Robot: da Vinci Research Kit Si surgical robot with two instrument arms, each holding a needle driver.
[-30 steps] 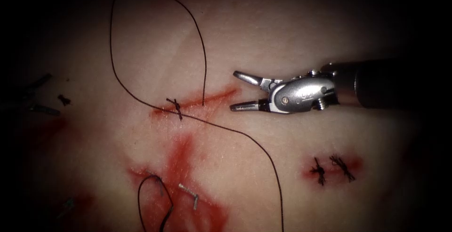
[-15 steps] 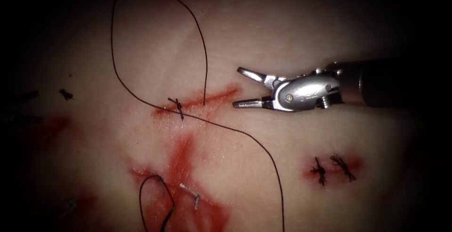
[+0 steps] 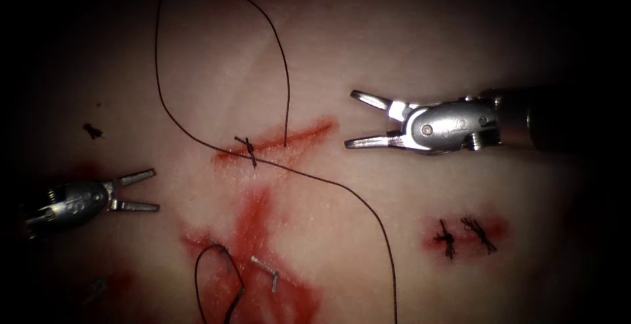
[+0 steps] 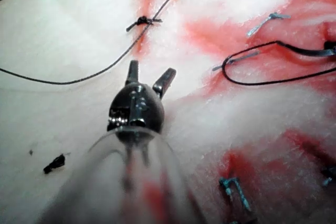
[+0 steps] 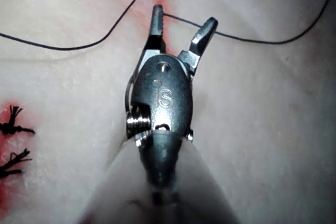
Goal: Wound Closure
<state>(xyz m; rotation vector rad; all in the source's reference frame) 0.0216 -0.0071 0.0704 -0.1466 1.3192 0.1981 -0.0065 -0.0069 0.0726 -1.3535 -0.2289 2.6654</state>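
Thread [image 3: 384, 232] cut off at the lower edge of the endoscope frame, its far end unseen. Needle not made out anywhere along it. Left pincer [image 3: 144, 191] shaft lost in shadow at left edge. Small dark scrap [image 3: 92, 130] upper left: too small to identify.

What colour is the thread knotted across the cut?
Black; the thread shows best in the endoscope view, against the pale tissue.

The tissue [image 3: 394, 48] is showing pale pink, with red fluid [image 3: 259, 222] staining it at 6 o'clock. The thread [image 3: 158, 68] is looking black, like the knot [image 3: 246, 148] on the red cut [image 3: 289, 137]. The right claw [image 3: 351, 119] and left claw [image 3: 154, 191] are gleaming silver.
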